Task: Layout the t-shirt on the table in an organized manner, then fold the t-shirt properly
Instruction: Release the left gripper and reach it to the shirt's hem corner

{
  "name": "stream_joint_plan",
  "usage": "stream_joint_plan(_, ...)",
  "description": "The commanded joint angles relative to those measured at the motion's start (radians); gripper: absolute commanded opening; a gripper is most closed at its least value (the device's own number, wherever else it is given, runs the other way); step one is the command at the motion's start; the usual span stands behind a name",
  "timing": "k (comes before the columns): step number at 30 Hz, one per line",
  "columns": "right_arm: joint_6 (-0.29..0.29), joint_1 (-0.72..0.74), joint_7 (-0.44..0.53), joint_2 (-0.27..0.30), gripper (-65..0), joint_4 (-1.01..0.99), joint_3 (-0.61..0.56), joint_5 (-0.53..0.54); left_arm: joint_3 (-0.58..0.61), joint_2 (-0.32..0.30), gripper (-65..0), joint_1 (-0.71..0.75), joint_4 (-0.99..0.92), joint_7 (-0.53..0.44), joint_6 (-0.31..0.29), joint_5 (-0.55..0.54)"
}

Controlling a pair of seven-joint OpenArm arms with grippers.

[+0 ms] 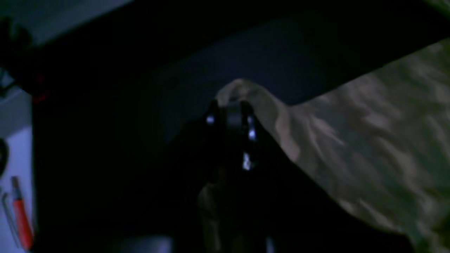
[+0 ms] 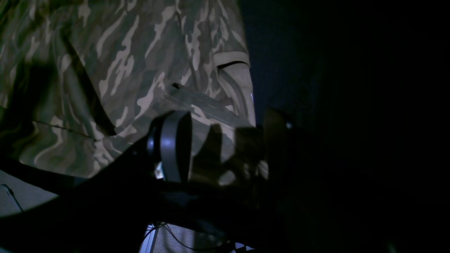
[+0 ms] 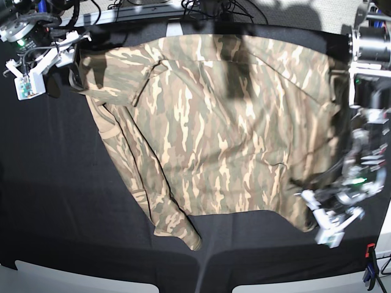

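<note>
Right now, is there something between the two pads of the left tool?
Yes. In the left wrist view, the left tool pinches a raised fold of the t-shirt, above the table.

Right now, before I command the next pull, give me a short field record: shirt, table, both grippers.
shirt: camouflage-print fabric t-shirt, spread mostly flat but wrinkled, one side folded over
table: wide surface under black cloth, shirt lying on it
left gripper: shut on a pinched peak of the shirt's edge
right gripper: jaws apart, hanging well above the shirt near a sleeve hem, no firm grip visible
other: red clamp at table edge
</note>
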Motion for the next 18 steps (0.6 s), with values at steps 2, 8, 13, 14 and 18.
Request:
stream_joint_plan(2, -0.003, -0.003, 0.021, 0.008, -33.1, 0.018, 0.006, 0.011, 0.027, -0.017, -65.0, -0.067, -0.058, -0.052, 0.041, 0.016)
stream_joint_plan(8, -0.003, -0.003, 0.022, 0.008, -33.1, 0.018, 0.006, 0.011, 0.049, -0.016, -65.0, -0.188, -0.329, -0.113, 0.046, 0.049)
stream_joint_plan(13, -0.003, -0.003, 0.028, 0.008, -33.1, 0.018, 0.006, 0.011, 0.049, -0.016, -65.0, -0.277, -0.485, -0.158, 0.066, 0.058)
stream_joint_plan(14, -0.003, -0.003, 0.029, 0.008, -33.1, 0.018, 0.006, 0.011, 0.049, -0.016, -65.0, -0.291, -0.499, -0.16, 0.067, 0.058)
stream_joint_plan(18, -0.003, -0.003, 0.029, 0.008, -33.1, 0.018, 0.006, 0.011, 0.049, -0.018, -65.0, -0.327, -0.508, -0.153, 0.074, 0.073)
